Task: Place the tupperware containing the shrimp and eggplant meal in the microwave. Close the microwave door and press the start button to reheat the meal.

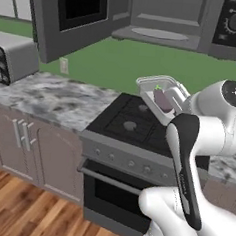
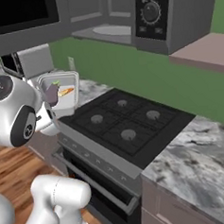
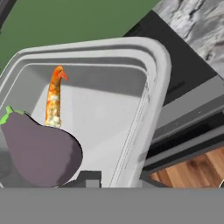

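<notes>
The gripper [image 3: 114, 180] pinches the near rim of the tupperware [image 3: 155, 70], one dark fingertip inside the wall and one outside it, so the tub extends straight out ahead of the hand. It hangs in the air above the front of the black stove [image 1: 132, 122], clear of the burners and tilted. Inside lies the purple eggplant [image 3: 41, 151], nearest the fingers, with the orange shrimp [image 3: 54, 97] just beyond it. Higher up, the microwave [image 1: 167, 23] stands with its door [image 1: 78, 16] swung open, turntable plate [image 1: 159, 33] bare
</notes>
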Motion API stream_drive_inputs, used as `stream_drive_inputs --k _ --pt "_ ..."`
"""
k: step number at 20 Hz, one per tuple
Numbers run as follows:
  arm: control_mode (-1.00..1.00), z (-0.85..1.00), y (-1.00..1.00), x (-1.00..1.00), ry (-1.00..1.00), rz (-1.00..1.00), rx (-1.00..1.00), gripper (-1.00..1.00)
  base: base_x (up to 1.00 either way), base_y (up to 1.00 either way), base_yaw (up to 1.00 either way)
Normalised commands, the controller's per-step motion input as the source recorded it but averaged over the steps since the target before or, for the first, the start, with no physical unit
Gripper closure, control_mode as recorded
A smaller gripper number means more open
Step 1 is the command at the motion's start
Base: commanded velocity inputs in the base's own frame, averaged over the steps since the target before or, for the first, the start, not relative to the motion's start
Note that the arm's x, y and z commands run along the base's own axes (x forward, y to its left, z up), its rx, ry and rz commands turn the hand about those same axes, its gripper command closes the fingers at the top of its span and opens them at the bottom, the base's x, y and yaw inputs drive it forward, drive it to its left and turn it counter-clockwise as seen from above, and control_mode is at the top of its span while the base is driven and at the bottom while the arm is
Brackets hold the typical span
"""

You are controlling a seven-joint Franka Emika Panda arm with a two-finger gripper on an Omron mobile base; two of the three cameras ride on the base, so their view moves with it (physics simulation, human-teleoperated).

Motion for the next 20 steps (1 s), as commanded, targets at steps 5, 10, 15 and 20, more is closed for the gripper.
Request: stream_drive_inputs --k 5,10,15,20 --pt "1.0 0.0 0.0 0.0 0.0 0.0 0.0 1.0 0.41 0.33 -0.25" --pt "1.0 0.0 0.0 0.0 0.0 0.0 0.0 1.0 0.32 0.13 -0.29" --pt "1.0 0.0 0.0 0.0 0.0 0.0 0.0 1.0 0.35 0.13 -0.3" --pt "1.0 0.0 0.0 0.0 0.0 0.0 0.0 1.0 0.34 0.36 -0.24"
